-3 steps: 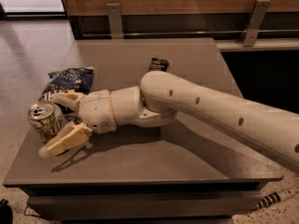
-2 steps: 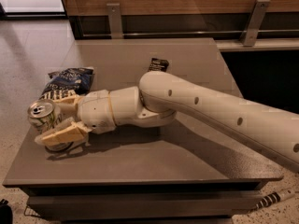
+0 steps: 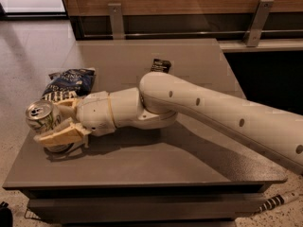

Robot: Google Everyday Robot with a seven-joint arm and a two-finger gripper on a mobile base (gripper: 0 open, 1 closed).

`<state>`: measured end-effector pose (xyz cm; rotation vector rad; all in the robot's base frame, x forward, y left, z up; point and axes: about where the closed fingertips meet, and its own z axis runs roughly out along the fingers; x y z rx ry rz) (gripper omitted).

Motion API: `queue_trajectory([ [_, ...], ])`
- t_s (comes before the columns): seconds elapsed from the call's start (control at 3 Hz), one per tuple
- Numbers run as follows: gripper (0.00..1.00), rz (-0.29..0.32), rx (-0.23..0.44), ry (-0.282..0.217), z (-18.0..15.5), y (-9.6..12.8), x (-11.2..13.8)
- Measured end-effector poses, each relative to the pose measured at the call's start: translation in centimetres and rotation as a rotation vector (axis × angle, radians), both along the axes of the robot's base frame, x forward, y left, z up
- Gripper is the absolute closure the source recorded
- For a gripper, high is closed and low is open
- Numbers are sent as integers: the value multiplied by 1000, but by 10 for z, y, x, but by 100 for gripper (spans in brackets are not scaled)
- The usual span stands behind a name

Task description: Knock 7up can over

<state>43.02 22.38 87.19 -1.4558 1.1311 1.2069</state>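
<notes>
The 7up can [image 3: 41, 117], with its silver top and whitish-green body, stands at the left edge of the grey table [image 3: 189, 164]. My gripper [image 3: 48, 122] reaches in from the right at the end of the white arm [image 3: 199, 108]. Its tan fingers are closing with the can between them. The lower finger [image 3: 59, 136] lies against the can's front side. The upper finger [image 3: 66, 106] is behind the can. The can's base is partly hidden by the lower finger.
A dark blue crinkled chip bag [image 3: 71, 82] lies just behind the can and gripper. A flat black snack-bar wrapper [image 3: 161, 65] lies further back near the table's middle. The table's left edge is right beside the can, with floor beyond. A wooden wall with metal brackets stands behind.
My gripper has moved left toward the table edge with the can between its fingers. The can has shifted left and still stands upright.
</notes>
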Motion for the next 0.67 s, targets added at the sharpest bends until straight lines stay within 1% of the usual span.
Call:
queue_trajectory([
  [0.33,100,4,0,-1,1,1,-1],
  [0.67,100,4,-4,-1,1,1,-2],
])
